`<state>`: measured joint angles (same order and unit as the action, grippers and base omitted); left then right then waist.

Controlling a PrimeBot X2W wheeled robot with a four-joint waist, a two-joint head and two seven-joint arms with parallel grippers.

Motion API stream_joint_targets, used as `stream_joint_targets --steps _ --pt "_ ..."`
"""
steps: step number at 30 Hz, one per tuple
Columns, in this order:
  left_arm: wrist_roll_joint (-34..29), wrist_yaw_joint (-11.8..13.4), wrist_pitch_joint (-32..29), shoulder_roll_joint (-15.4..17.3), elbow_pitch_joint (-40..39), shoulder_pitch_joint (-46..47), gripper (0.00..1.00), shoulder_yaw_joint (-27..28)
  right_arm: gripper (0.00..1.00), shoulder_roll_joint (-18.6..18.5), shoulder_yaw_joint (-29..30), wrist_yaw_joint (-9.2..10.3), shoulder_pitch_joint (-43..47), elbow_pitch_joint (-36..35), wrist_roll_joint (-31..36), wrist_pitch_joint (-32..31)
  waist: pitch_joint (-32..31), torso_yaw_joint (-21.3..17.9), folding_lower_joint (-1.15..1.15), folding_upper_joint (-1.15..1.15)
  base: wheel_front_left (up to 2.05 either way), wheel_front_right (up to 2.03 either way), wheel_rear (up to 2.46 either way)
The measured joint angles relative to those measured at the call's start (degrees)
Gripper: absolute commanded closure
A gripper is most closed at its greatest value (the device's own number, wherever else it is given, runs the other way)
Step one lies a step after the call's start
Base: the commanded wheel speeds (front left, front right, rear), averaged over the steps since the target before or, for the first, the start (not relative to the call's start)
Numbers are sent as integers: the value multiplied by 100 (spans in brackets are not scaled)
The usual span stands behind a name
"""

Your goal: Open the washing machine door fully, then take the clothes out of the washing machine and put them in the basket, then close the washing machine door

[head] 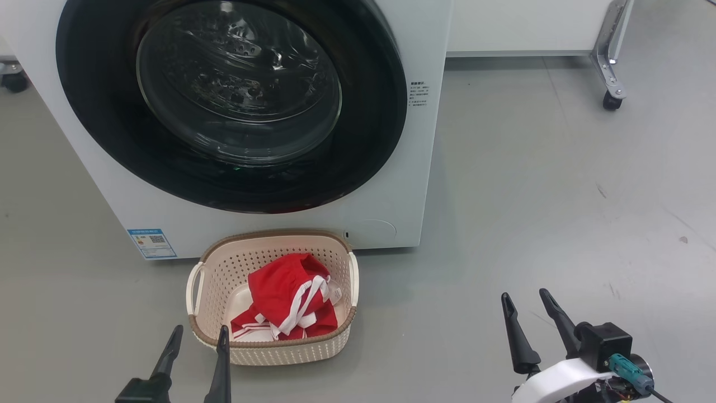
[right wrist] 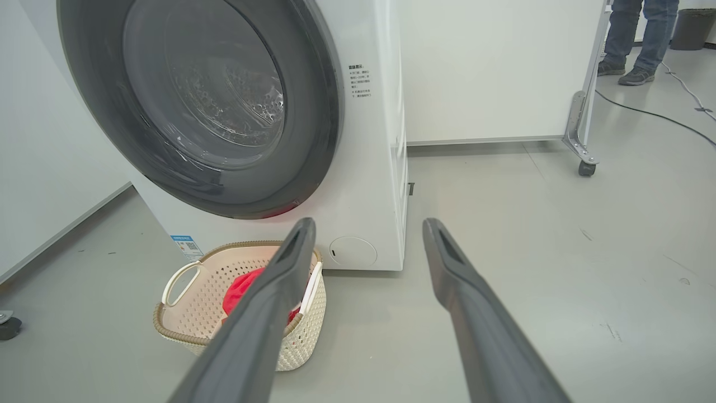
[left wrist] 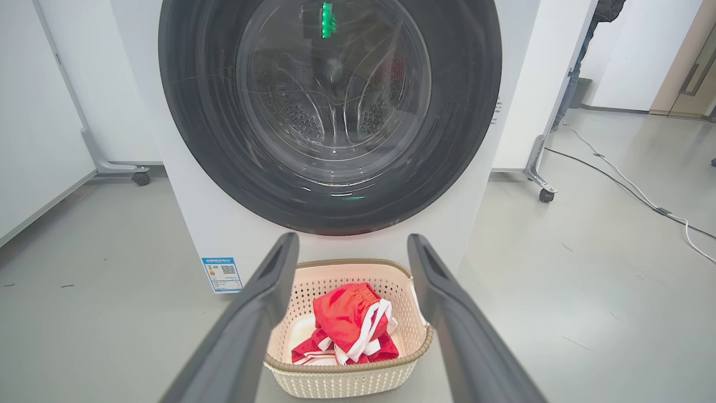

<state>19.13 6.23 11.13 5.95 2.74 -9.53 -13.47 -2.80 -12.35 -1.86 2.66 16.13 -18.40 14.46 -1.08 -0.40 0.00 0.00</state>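
The white washing machine (head: 391, 184) stands ahead with its round black-rimmed door (head: 235, 101) flat against the front, shut; the steel drum shows through the glass. On the floor before it sits the cream basket (head: 224, 268), holding the red clothes (head: 285, 302) with white trim. My left gripper (head: 200, 338) hangs open at the basket's near left rim, nothing between its fingers. Out to the right over bare floor, my right gripper (head: 526, 305) is open and holds nothing. The left wrist view has the door (left wrist: 330, 112), the basket (left wrist: 347, 375) and the clothes (left wrist: 344, 324) straight ahead.
A white panel on a wheeled metal foot (head: 612, 89) stands behind to the right. A person's legs (right wrist: 637, 33) stand far off, and a cable (left wrist: 632, 190) runs across the grey floor. Another caster (head: 14, 81) sits left of the machine.
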Motion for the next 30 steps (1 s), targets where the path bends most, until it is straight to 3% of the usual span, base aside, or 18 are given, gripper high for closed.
stream_joint_targets --steps 2,3,14,30 --pt "-1 0 -7 -1 -16 -2 0 0 0 1 -8 0 3 -10 -3 0 -1 1 0 0 0 0 0" --pt "-2 0 -7 -1 -23 -4 100 2 100 1 -10 0 7 -13 -7 0 -1 1 0 0 0 0 0" --pt "190 -9 -7 -97 249 -108 100 -64 100 52 -8 -8 214 237 -216 -10 7 4 0 0 0 0 0" --pt "1537 -207 -159 -123 224 -98 100 140 100 54 260 -63 208 96 -1526 -299 34 8 0 0 0 0 0"
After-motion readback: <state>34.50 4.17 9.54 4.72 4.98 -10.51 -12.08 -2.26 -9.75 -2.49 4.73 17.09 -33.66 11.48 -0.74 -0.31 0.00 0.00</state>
